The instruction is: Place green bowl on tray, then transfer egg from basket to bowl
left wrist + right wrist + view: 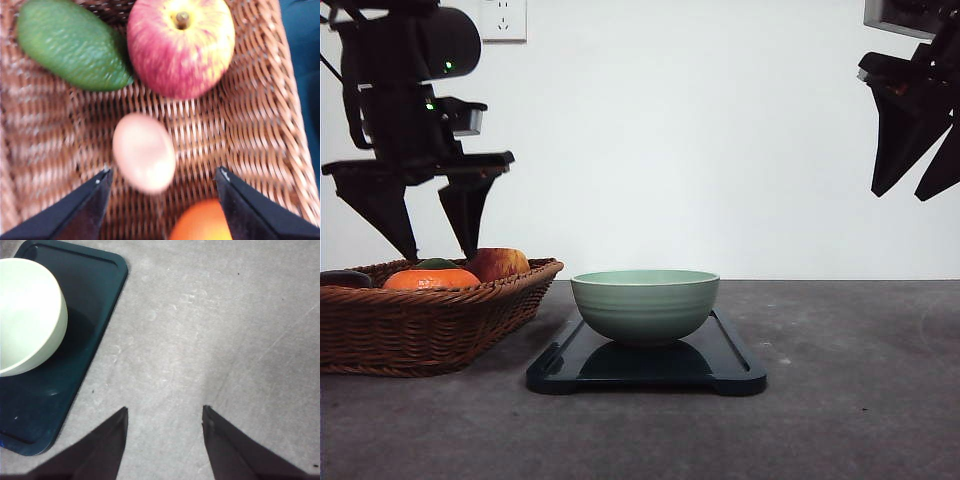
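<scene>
The green bowl (pixel 645 304) stands upright on the dark tray (pixel 735 372) at the table's middle; bowl (pixel 25 315) and tray (pixel 80 365) also show in the right wrist view. The wicker basket (pixel 420 325) sits at the left. My left gripper (pixel 435 245) hangs open just above it. In the left wrist view the pale egg (pixel 144 152) lies on the basket floor (pixel 240 115) between the spread fingers of that gripper (pixel 162 177), untouched. My right gripper (pixel 918 185) is raised high at the right, open and empty (pixel 165 410), above bare table.
In the basket with the egg lie a red-yellow apple (pixel 180 45), a green avocado-like fruit (pixel 70 45) and an orange (pixel 202 222). From the front the orange (pixel 430 278) and apple (pixel 498 263) rise above the rim. Grey tabletop (pixel 850 400) lies right of the tray.
</scene>
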`<move>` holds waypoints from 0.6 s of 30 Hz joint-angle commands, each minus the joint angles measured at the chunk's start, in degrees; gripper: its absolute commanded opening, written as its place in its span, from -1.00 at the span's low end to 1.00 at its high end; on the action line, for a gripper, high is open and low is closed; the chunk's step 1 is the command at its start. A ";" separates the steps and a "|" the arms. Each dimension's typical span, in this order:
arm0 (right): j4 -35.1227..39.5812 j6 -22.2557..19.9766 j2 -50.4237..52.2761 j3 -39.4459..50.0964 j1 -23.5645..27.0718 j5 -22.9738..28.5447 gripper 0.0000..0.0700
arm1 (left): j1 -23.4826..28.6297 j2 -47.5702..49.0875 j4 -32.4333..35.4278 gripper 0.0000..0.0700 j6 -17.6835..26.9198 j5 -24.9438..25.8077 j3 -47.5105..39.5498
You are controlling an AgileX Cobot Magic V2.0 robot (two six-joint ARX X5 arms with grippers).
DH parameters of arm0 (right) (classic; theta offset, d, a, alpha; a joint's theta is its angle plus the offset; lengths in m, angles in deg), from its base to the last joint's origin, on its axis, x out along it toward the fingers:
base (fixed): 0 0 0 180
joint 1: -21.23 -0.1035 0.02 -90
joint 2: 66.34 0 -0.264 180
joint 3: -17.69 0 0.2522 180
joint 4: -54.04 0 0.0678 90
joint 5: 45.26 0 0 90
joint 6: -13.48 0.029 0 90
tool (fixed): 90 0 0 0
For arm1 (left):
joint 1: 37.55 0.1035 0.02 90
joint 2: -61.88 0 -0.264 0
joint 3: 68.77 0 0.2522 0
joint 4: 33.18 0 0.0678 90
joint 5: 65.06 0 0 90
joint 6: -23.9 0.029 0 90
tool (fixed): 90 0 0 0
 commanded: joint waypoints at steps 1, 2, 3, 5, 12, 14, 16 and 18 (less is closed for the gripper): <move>0.28 -0.43 -0.39 -0.42 -0.24 -0.04 -0.18 | 0.03 -1.55 1.48 0.21 0.30 -0.36 1.46; 0.28 -0.43 -0.39 -0.42 -0.24 -0.04 -0.18 | 0.07 -1.85 1.93 0.20 0.28 -0.37 1.46; 0.28 -0.44 -0.39 -0.42 -0.24 -0.04 -0.18 | 0.10 -2.15 2.27 0.20 0.28 -0.37 1.46; 0.28 -0.44 -0.39 -0.42 -0.24 -0.04 -0.18 | 0.25 -2.76 2.36 0.20 0.28 -0.39 1.46; 0.28 -0.44 -0.39 -0.42 -0.24 -0.04 -0.18 | 0.76 -5.27 2.37 0.20 0.17 -0.54 1.44; 0.28 -0.44 -0.39 -0.42 -0.24 -0.04 -0.18 | 1.02 -6.15 2.37 0.20 0.09 -0.55 1.44; 0.27 -0.44 -0.39 -0.42 -0.24 -0.04 -0.18 | 1.16 -6.99 2.36 0.20 -0.03 -0.56 1.44; 0.26 -0.44 -0.39 -0.42 -0.24 -0.04 -0.18 | 1.41 -7.65 2.33 0.20 -0.29 -0.56 1.44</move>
